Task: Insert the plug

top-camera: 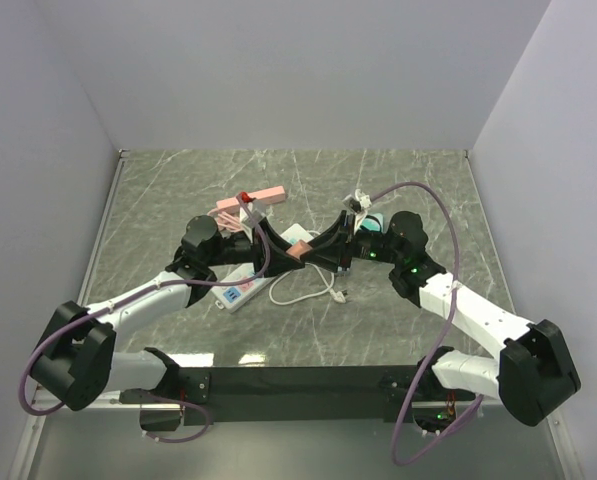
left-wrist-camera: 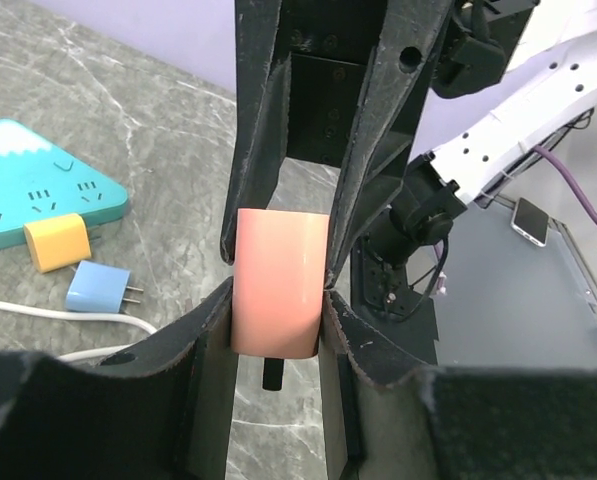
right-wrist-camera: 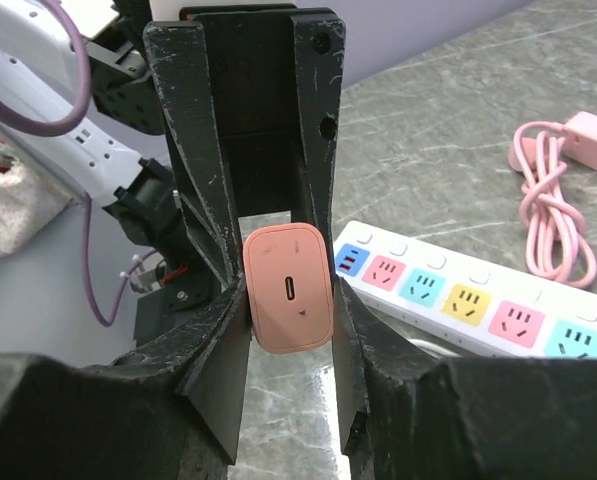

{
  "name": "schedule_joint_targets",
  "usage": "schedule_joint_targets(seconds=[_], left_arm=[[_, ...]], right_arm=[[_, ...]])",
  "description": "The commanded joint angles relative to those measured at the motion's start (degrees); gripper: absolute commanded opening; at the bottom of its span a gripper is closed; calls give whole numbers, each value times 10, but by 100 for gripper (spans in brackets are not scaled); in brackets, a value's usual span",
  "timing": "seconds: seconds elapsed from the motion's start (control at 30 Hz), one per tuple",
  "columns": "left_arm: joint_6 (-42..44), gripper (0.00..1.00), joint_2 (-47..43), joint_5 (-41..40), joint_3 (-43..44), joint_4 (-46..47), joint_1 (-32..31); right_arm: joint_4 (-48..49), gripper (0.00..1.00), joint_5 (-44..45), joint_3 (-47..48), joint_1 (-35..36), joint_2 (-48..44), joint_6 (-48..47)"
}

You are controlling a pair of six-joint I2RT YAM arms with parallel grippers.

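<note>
A pink plug (top-camera: 298, 250), a charger block, hangs above the table between both arms. My left gripper (top-camera: 290, 247) and right gripper (top-camera: 310, 252) meet at it from opposite sides. In the left wrist view the plug (left-wrist-camera: 278, 290) sits clamped between my left gripper's (left-wrist-camera: 278, 315) fingertips, a dark prong (left-wrist-camera: 272, 372) pointing down. In the right wrist view its USB-C face (right-wrist-camera: 289, 288) shows between my right gripper's (right-wrist-camera: 289, 310) fingertips, which touch both sides. The white power strip (right-wrist-camera: 478, 300) with coloured sockets lies on the table just below and beside it (top-camera: 240, 291).
A teal triangular power strip (left-wrist-camera: 38, 185) lies with a yellow charger (left-wrist-camera: 56, 240) and a blue charger (left-wrist-camera: 98, 288) beside it. A pink extension cord (right-wrist-camera: 550, 195) lies at the back left (top-camera: 253, 200). A white cable (top-camera: 308, 292) loops on the marble table (top-camera: 398, 330).
</note>
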Motion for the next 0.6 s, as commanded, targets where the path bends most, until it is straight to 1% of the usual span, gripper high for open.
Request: schedule_joint_targets(seconds=[0.0, 0.03, 0.07, 0.13, 0.2, 0.23, 0.4, 0.57], left_arm=[[35, 35, -10, -82, 24, -39, -3], [41, 46, -13, -95, 24, -50, -4], [43, 51, -18, -100, 24, -54, -5], [52, 60, -22, -110, 23, -63, -6], [60, 64, -31, -127, 20, -77, -7], [62, 76, -34, -134, 17, -81, -7], [83, 80, -67, -205, 11, -133, -11], [92, 82, -100, -238, -5, -155, -12]], right_arm=[[16, 0, 29, 12, 14, -32, -13], [15, 0, 33, 12, 14, -37, -14], [6, 0, 44, 15, 14, -45, -16], [-9, 0, 56, 21, 14, -52, -20], [-42, 0, 77, 33, 13, -58, -32], [-49, 0, 82, 34, 14, -61, -36], [-73, 0, 109, 43, 13, -67, -48], [-89, 0, 127, 58, 10, -59, -52]])
